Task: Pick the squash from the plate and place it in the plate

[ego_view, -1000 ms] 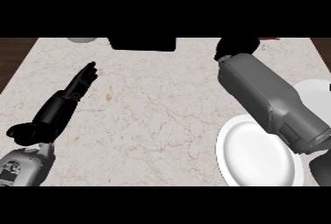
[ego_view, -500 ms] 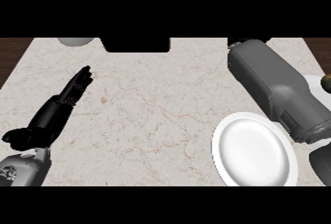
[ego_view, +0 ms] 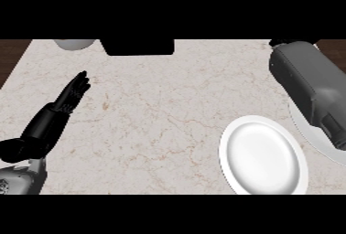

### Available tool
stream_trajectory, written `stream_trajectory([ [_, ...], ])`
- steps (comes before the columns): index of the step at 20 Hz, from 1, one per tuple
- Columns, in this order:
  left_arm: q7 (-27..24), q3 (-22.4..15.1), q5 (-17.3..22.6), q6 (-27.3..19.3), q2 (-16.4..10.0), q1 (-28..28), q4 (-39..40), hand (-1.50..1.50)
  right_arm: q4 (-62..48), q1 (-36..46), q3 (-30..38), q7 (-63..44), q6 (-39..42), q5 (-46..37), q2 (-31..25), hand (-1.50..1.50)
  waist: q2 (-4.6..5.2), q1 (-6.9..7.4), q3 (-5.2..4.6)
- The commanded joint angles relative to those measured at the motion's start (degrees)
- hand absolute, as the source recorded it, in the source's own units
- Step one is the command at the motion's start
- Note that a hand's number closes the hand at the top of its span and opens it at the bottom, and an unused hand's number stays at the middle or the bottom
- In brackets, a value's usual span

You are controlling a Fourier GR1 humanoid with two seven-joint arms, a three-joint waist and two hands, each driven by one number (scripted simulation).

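Left hand point(ego_view: 66, 99) lies at the left of the frame on the counter point(ego_view: 169, 105), fingers straight and together, pointing to the upper right and holding nothing. Right forearm point(ego_view: 310, 87) runs down the right side; only a dark edge of the right hand point(ego_view: 278, 43) shows at the upper right, and its state cannot be told. An empty white plate point(ego_view: 263, 155) sits at lower right, a second plate point(ego_view: 338, 157) lies partly under the forearm, and the squash is not visible.
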State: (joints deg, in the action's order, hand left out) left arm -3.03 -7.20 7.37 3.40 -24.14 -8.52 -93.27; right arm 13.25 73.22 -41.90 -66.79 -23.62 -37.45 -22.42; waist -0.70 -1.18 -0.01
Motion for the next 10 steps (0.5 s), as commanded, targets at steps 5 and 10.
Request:
stream_trajectory([
  [5,1.25,1.75,1.42,1.81,-0.96,-0.77,-0.27,0.0,-0.61,-7.14,2.25,-5.39,-13.62,-1.78,-7.19,1.5,-0.08,-0.91,0.0],
  [10,-3.16,2.93,0.94,3.6,-0.81,-2.12,4.08,0.0,-2.55,-11.78,5.31,-1.21,-14.16,-0.75,-10.77,1.5,0.71,0.12,-0.03],
])
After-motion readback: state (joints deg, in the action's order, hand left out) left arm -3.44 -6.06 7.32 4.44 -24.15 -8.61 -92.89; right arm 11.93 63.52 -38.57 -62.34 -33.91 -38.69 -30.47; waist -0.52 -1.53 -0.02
